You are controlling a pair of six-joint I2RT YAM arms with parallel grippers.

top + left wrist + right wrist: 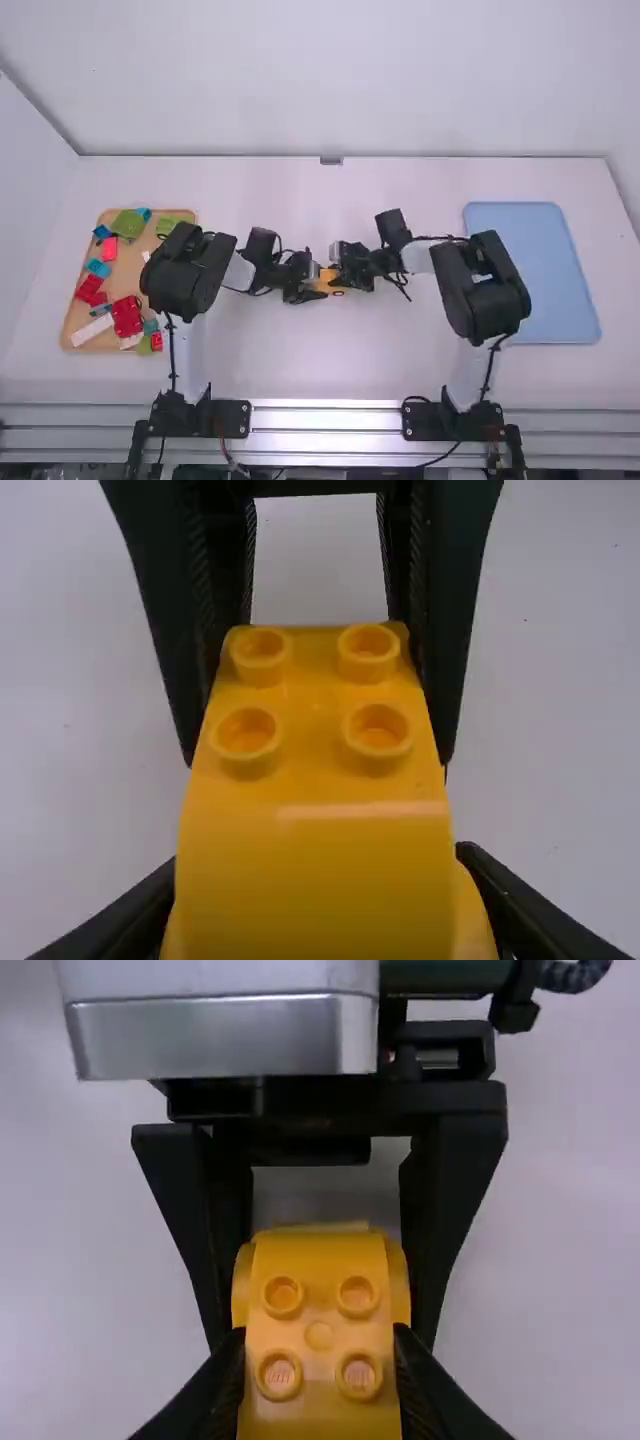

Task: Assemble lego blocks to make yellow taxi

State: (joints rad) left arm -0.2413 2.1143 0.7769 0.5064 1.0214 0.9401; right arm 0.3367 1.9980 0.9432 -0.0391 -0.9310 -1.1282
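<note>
1. Two claws share one yellow block build (315, 860) near the middle of the desk (390, 350).
2. Left claw (310, 284): clamped on the build, a finger against each side of it.
3. Right claw (343, 270): gripping the build's opposite end, which sits between its fingers.
4. Coloured blocks (127, 316) lie on the wooden tray (135, 262), left; a blue tray (525, 270) rests right.
</note>
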